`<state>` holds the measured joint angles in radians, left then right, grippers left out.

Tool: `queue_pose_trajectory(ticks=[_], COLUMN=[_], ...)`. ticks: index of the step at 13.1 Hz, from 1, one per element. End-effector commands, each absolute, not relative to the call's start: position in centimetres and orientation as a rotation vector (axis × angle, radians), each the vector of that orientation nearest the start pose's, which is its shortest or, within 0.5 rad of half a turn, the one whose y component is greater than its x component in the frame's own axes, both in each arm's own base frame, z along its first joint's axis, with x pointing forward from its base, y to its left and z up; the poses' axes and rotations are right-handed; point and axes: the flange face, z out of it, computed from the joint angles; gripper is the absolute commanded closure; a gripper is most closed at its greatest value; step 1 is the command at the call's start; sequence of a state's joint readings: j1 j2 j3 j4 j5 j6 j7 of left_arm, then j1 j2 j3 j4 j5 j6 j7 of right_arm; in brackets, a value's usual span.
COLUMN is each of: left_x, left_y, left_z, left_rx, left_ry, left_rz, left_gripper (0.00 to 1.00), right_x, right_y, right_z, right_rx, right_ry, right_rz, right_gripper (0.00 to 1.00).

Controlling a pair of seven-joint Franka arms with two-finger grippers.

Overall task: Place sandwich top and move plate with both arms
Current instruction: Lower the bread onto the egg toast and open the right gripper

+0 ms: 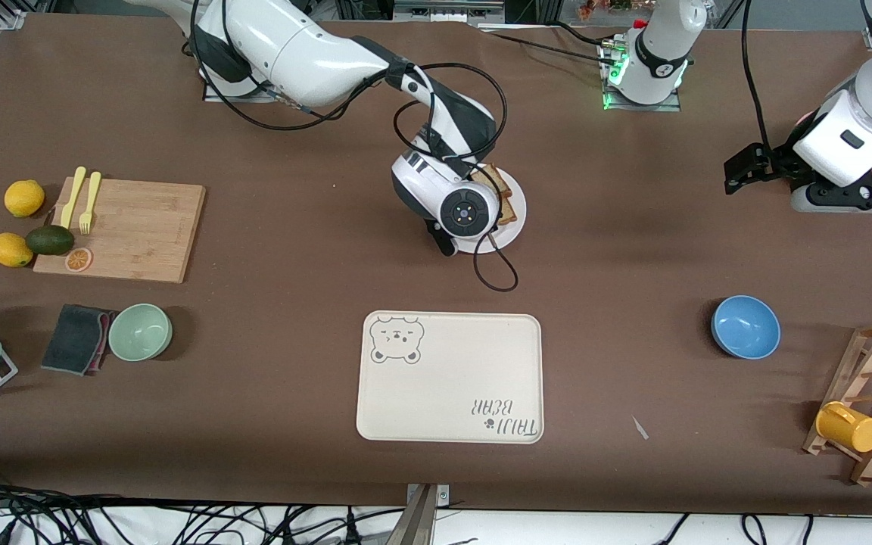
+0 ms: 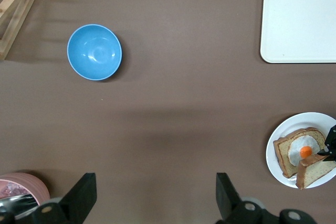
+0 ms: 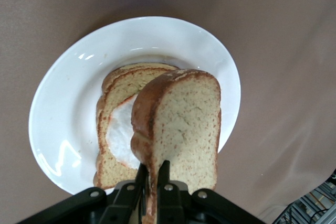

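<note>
right gripper (image 3: pixel 153 182): we see it clamped on the sandwich top (image 3: pixel 184 129), frame centre, over the plate (image 1: pixel 515 219) | left gripper (image 2: pixel 155 195): fingers apart, waiting upper right, holding nothing

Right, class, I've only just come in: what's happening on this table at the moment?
The right gripper is shut on the sandwich top and holds it tilted over the plate, where a slice with a fried egg lies. The left gripper waits open, above bare table at the left arm's end.
</note>
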<state>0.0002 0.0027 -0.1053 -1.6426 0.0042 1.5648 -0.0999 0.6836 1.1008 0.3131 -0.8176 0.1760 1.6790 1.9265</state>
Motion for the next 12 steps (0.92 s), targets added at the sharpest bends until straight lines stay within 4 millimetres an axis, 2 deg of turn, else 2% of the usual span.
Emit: queue_pose_trajectory(ticks=[1,2,3,4,5,7,9,10,12], left_x=[54.7,54.7,54.7,54.7,54.7,54.7,54.7,54.7,54.7], left_y=[-5.9,-5.9,-5.9,-5.7,-5.6,-5.9,-5.9,-5.8,-5.9], left_z=[59.4,59.5,59.4,59.5,59.5,59.5,59.5,59.5,59.5], left_rx=[-3.128,-3.128,-3.128,-3.128,-3.128,-3.128,-3.128,-3.128,-3.128], left_ry=[0.024,0.024,0.026,0.024,0.026,0.026,0.026,0.024,0.026], left_rz=[0.131,0.126,0.129,0.126,0.126,0.126,0.126,0.126,0.126], left_gripper=[0.0,0.0,0.0,0.0,0.0,0.0,0.0,0.0,0.0], right_x=[49.5,49.6,49.8,50.0,50.0,49.8,49.9,49.1,50.8], right_y=[60.1,60.2,60.2,60.0,59.9,60.0,59.0,58.2,53.9], right_z=[24.4,24.4,24.4,24.3,24.3,24.5,26.3,28.0,31.5], right_rx=[-2.658,-2.647,-2.64,-2.639,-2.643,-2.649,-2.681,-2.762,-2.793], right_ry=[1.697,1.694,1.693,1.696,1.694,1.684,1.642,1.548,1.452], right_rz=[0.778,0.771,0.765,0.758,0.759,0.755,0.739,0.68,0.564], right_gripper=[1.0,0.96,0.57,0.31,0.19,0.14,0.01,0.0,0.0])
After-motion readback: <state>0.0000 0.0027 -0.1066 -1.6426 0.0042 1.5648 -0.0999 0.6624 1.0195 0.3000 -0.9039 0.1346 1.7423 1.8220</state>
